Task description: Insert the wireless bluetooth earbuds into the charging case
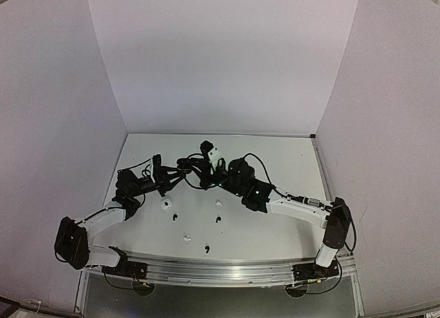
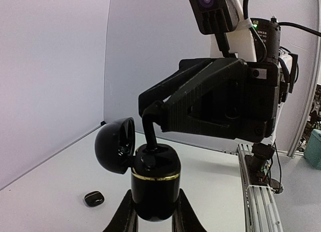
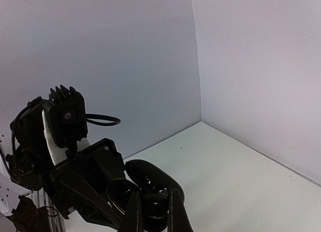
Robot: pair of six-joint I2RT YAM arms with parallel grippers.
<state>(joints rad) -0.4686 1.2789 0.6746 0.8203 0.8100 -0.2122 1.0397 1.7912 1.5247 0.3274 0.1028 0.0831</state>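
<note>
My left gripper (image 2: 154, 194) (image 1: 177, 180) is shut on the body of a black charging case (image 2: 155, 179) with a gold band, held upright above the table. Its lid (image 2: 114, 144) is hinged open to the left. My right gripper (image 3: 154, 204) (image 1: 196, 168) comes down from above the case's open top. It is shut on a small black earbud (image 3: 156, 207), whose lower end is at the case's top face (image 2: 149, 142). In the right wrist view the case's gold rim (image 3: 111, 194) and open lid (image 3: 150, 176) sit just beyond the fingers.
On the table near the arms lie loose black earbuds (image 1: 176, 217) (image 1: 218, 220) (image 1: 207, 248), a white earbud (image 1: 185, 238) and a white case (image 1: 166, 204). A small closed black case (image 2: 94, 198) lies beyond the held case, to its left in the left wrist view. White walls close in the back and sides; a rail (image 1: 227, 270) runs along the front.
</note>
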